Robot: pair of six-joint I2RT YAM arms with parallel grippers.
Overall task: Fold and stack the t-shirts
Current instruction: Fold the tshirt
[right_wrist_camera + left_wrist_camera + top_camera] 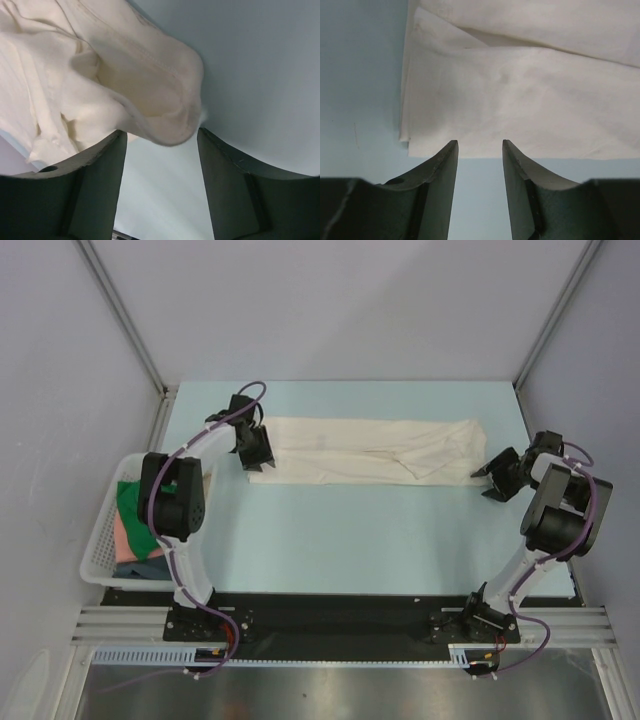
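Top view, cream shirt (370, 450): is lying folded into a long band across the 12 o'clock part of the tabletop (350, 540), running from 9 to 3 o'clock.
Top view, left hand (255, 455): is sitting at the band's 9 o'clock end, at its edge.
Top view, right hand (490, 478): is sitting just beside the band's 3 o'clock end.
Top view, basket (100, 550): is standing at the tabletop's 8 o'clock edge, holding a green shirt (135, 515), a pink shirt (122, 538) and a dark blue shirt (140, 568) in a heap.
Left wrist view, left hand (479, 145): is standing released, fingers apart with bare tabletop between them.
Left wrist view, cream shirt (520, 100): is lying flat at 12 o'clock, its near edge just past the fingertips.
Right wrist view, right hand (161, 131): is standing released, fingers wide apart and pinching nothing.
Right wrist view, cream shirt (125, 75): is bunching at 11 o'clock, its rounded end reaching down between the two fingertips.
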